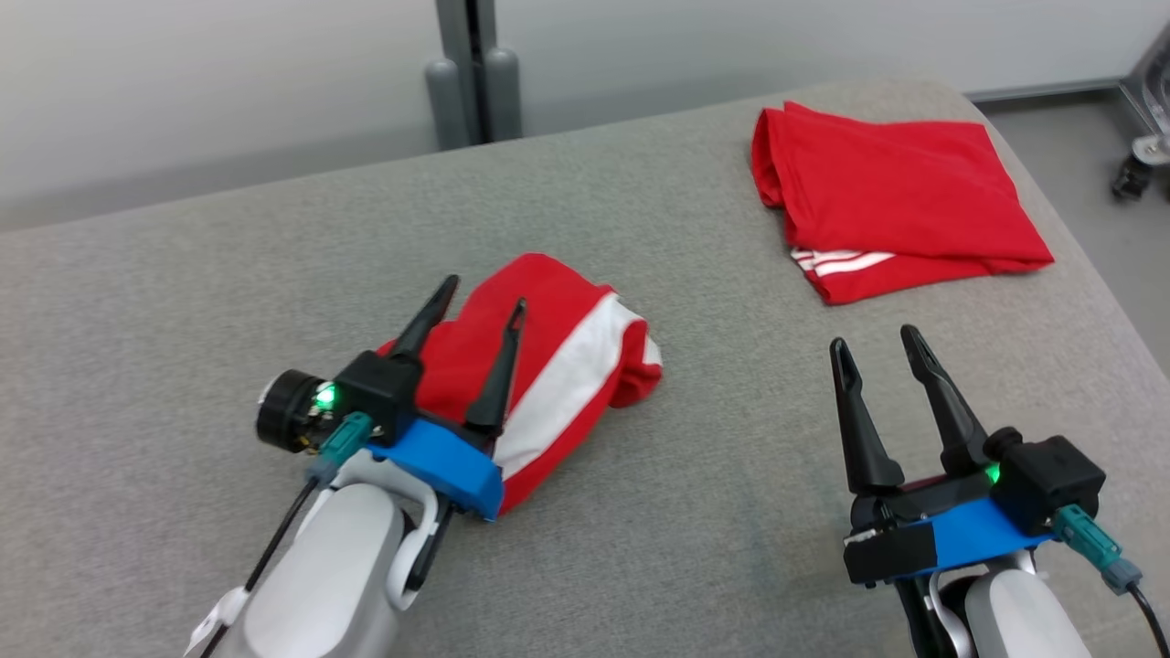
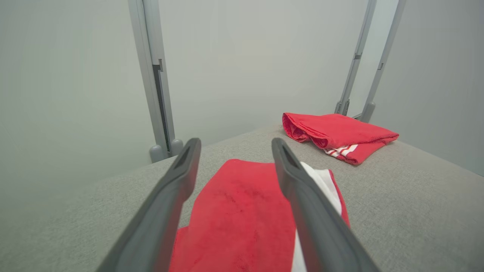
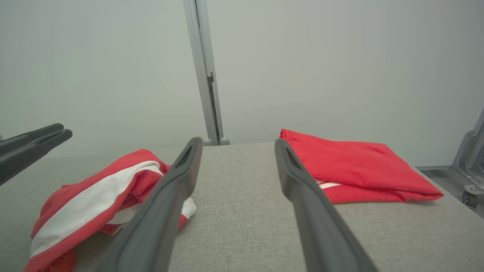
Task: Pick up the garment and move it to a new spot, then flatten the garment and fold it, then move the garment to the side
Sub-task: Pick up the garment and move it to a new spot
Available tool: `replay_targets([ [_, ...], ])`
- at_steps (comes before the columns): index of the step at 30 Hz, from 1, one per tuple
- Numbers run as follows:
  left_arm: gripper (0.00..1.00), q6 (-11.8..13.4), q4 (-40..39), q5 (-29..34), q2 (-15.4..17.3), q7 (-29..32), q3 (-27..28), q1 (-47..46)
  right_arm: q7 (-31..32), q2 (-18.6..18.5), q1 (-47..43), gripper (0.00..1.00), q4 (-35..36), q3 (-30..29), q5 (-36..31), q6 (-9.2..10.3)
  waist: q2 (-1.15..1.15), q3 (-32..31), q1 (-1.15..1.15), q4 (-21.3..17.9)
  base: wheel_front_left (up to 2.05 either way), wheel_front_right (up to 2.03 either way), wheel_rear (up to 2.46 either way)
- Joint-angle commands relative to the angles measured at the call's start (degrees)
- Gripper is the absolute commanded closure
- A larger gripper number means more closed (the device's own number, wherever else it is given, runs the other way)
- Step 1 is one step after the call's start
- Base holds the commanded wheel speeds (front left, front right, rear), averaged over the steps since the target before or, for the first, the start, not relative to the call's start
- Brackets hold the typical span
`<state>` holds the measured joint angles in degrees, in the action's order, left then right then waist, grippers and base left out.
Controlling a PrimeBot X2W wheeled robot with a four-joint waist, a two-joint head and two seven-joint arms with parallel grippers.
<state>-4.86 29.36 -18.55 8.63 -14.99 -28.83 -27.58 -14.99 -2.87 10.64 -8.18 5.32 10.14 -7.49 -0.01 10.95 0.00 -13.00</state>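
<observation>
Head view with both wrist views. The work surface (image 1: 640, 228) was a broad slab covered in grey woven fabric, its far right corner rounded. Behind it stood a plain pale wall (image 1: 228, 73) with an upright grey post (image 1: 471, 73) rising from two rounded feet at the slab's back edge. A strip of grey floor (image 1: 1060, 137) showed beyond the right corner, with a dark caster (image 1: 1132, 175) at the frame's edge.

The left gripper (image 1: 485, 291) had its two dark fingers spread well apart and gripped nothing. They pointed away from the robot and lay over the near part of the garment (image 1: 567, 356). The fingers did not touch the cloth. The right gripper (image 1: 875, 339) was likewise spread wide and empty, poised above bare grey fabric, touching no cloth.

The garment, red with a broad white band, lay loosely bunched on the slab left of centre. Its red part sat directly beneath and between the left fingers in the left wrist view, while the white band ran along the side nearer the right arm. It extended a little past the left fingertips and lay well apart from the right gripper.

A folded red cloth (image 1: 896, 201), with thin white stripes showing at its near edge, lay flat near the far right corner, beyond the right gripper and well apart from the garment.
</observation>
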Motion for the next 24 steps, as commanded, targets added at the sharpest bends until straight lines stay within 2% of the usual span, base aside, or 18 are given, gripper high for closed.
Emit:
replay_targets([
  [1,0.0,0.7,-2.0,0.6,0.7,-0.2,1.5,1.5,-0.2,0.0,-0.8,0.0,-0.4,0.0,-0.2,-0.01,0.01,-0.5,0.0,0.6,0.0,0.0,0.0],
  [12,0.0,3.6,-13.3,2.9,3.3,-0.2,14.2,11.3,-0.2,-0.1,-2.7,0.0,-1.5,-1.6,-1.3,-0.01,0.01,-4.4,0.0,6.1,0.0,0.0,0.0],
  [19,0.0,4.0,-15.8,4.3,2.8,-0.3,20.7,17.6,-0.2,-0.1,-4.5,0.0,-1.8,-3.5,-2.2,-0.01,0.01,-6.7,0.0,9.8,0.0,0.0,0.0],
  [24,0.0,3.3,-16.5,6.2,2.1,-0.2,22.7,20.8,-0.2,-0.1,-6.2,0.0,-2.0,-5.1,-3.0,-0.01,0.01,-8.1,0.0,12.3,0.0,0.0,0.0],
])
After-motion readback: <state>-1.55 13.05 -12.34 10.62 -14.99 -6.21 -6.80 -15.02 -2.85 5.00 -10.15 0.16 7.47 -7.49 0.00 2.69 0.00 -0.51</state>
